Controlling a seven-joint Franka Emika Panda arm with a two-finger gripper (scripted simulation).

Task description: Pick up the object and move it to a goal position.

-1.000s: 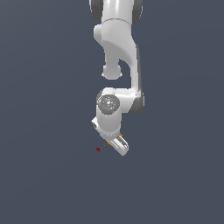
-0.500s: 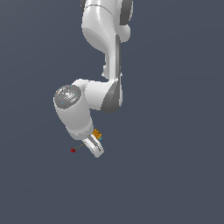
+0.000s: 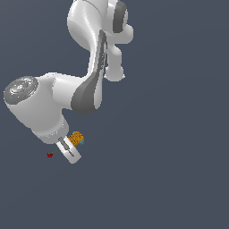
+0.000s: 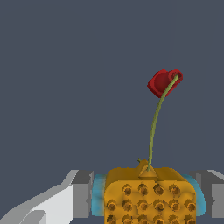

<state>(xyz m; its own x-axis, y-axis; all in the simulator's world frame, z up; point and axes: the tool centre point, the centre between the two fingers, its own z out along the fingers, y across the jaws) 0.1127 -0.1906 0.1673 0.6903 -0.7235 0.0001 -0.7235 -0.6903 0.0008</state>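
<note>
Jaws (image 4: 144, 197) tight on orange speckled block (image 4: 150, 194), red-tipped stem (image 4: 154, 131) outward

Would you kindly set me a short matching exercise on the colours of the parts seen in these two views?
Things:
1. block body
2. dot at the stem's end
3. stem
4. block's side edges

Colours:
A. teal
B. olive green
C. orange with dark speckles
D. red

Pairs: 1-C, 2-D, 3-B, 4-A. The block sits between the jaws of the gripper.
</note>
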